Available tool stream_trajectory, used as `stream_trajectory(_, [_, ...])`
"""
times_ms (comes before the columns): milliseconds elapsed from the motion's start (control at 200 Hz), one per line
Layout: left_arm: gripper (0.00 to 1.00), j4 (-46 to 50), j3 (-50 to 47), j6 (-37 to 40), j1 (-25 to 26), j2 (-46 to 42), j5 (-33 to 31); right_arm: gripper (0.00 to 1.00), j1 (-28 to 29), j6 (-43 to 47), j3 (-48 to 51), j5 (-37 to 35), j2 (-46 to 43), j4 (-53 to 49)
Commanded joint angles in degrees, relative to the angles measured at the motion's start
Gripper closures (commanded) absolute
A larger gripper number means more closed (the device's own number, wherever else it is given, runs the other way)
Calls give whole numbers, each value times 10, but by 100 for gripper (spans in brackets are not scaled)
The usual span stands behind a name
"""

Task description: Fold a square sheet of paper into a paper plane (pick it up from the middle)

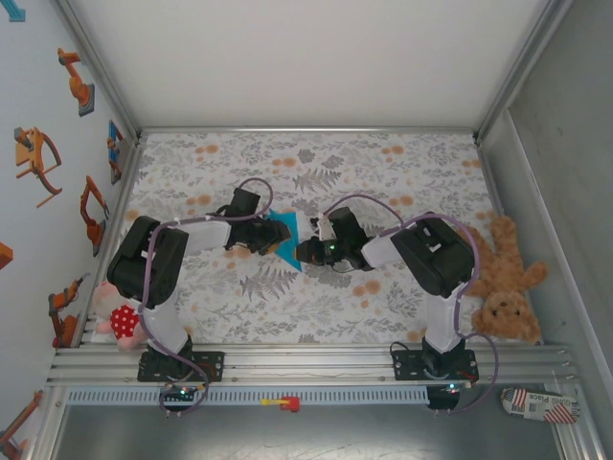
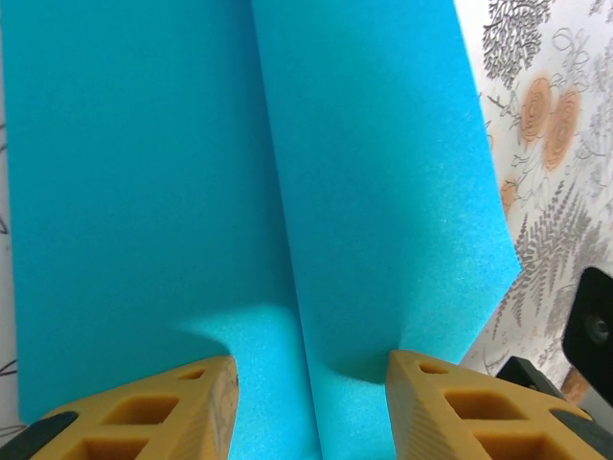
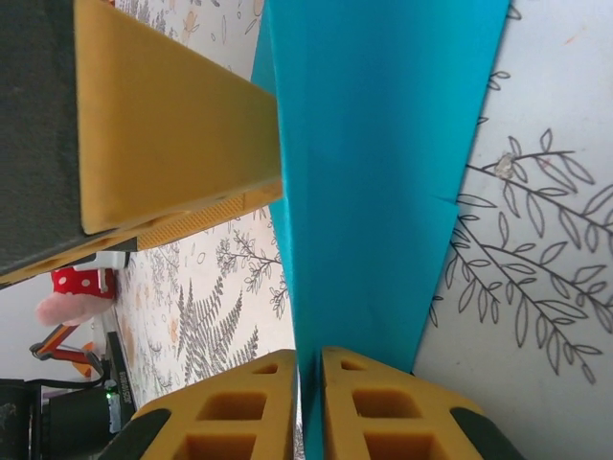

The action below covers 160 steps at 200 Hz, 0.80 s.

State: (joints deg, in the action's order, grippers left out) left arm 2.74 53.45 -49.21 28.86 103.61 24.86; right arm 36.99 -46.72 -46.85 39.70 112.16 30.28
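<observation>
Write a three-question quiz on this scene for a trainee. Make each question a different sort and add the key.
1. True or false: the right gripper has an edge of the turquoise paper pinched between its fingers.
2. Which soft toy lies at the far right in the overhead view?
A) a brown teddy bear
B) a green frog
C) a yellow duck
3. Fill in the blank: in the left wrist view, the left gripper has its fingers apart, one on each side of a ____ that runs up the paper.

Key
1. True
2. A
3. crease
</observation>
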Motion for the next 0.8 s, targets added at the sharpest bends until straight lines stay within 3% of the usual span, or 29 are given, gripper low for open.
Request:
stream_trajectory(0, [53, 105, 6, 24, 5, 37, -46, 84, -4, 7, 13, -31, -6, -33])
stream_trajectory(305, [50, 174, 31, 14, 10, 68, -81, 84, -4, 20, 3, -51, -3, -74])
stream_trajectory(796, [48, 186, 48, 19, 11, 66, -73, 96, -5, 4, 7, -55, 10, -81])
